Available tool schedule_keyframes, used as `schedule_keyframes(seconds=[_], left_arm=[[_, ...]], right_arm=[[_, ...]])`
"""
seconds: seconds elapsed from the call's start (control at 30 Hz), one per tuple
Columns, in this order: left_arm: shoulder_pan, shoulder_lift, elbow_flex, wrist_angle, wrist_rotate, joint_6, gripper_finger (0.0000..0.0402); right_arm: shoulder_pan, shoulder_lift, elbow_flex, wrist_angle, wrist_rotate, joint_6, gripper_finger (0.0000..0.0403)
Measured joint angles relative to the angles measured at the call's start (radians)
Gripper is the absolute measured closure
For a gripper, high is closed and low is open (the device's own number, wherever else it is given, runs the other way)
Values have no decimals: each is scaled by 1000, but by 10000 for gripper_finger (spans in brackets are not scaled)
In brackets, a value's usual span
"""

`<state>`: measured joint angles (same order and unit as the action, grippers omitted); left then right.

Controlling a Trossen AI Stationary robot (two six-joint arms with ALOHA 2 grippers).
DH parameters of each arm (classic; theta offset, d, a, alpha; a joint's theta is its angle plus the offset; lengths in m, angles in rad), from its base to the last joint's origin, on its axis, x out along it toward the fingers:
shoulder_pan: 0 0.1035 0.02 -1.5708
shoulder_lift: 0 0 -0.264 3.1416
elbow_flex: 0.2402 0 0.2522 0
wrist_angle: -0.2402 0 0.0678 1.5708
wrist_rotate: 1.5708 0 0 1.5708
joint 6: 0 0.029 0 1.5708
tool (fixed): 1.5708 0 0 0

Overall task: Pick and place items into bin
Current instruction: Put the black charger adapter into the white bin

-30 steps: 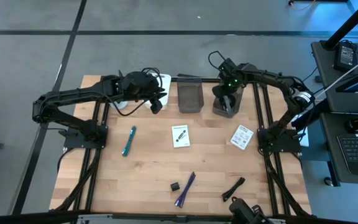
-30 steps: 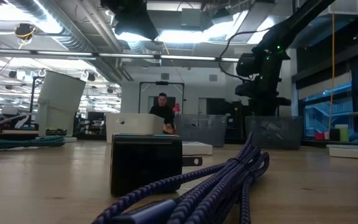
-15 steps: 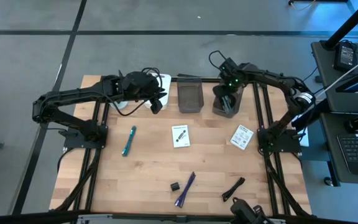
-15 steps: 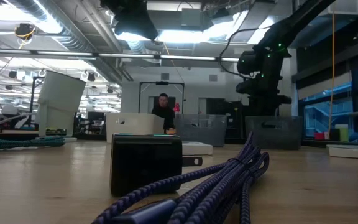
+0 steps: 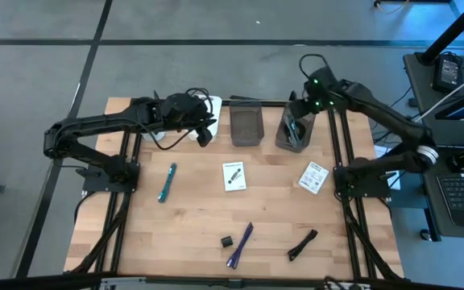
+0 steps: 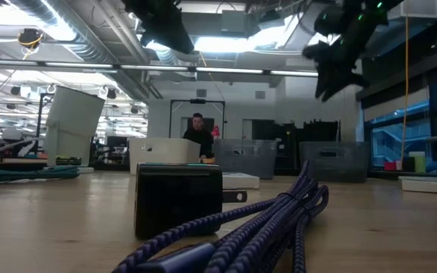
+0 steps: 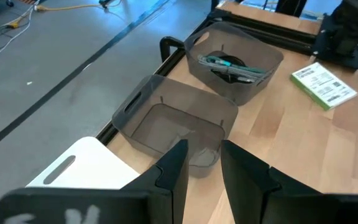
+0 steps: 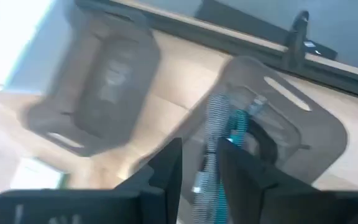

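My right gripper (image 5: pixel 295 121) (image 8: pixel 201 177) hangs open above the right grey bin (image 5: pixel 294 135), with nothing between its fingers. That bin holds a teal item and a striped item (image 8: pixel 219 134). My left gripper (image 5: pixel 204 135) (image 7: pixel 199 168) waits open in the air beside the middle grey bin (image 5: pixel 246 125) (image 7: pixel 179 121). On the table lie a teal cord bundle, two white cards (image 5: pixel 234 175) (image 5: pixel 313 177), a purple cord bundle, a small black cube (image 5: pixel 226 241) and a black item (image 5: pixel 302 244).
A white container (image 5: pixel 206 105) stands at the far left, behind my left gripper. Black frame rails (image 5: pixel 341 153) run along both sides of the table. In the low view the black cube (image 6: pixel 178 199) and purple cords (image 6: pixel 279 216) fill the foreground. A person (image 6: pixel 199 136) sits far off in the room.
My right gripper has risen out of the right grey bin and now hangs well above it, tipped more steeply, its arm swung toward the table's far right. The bin and the items on the table have stayed put.
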<state>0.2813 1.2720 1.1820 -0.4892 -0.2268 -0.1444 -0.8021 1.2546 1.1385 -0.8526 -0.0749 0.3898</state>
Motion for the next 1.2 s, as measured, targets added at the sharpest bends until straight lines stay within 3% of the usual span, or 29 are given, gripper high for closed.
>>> schedule_keyframes(seconds=[0.23,0.43,0.57,0.9,1.2], left_arm=[[0,66,0,1,14,0,313],[-7,113,0,-2,100,-1,314],[-30,119,0,-2,112,24,316],[-178,119,0,1,23,72,393],[-348,124,1,116,-119,47,399]], right_arm=[[175,-93,0,-2,-5,102,337],[382,-103,0,-11,18,206,393],[513,-103,0,-15,53,262,393],[781,-103,0,-156,158,392,398],[1013,-114,-50,-293,215,388,400]])
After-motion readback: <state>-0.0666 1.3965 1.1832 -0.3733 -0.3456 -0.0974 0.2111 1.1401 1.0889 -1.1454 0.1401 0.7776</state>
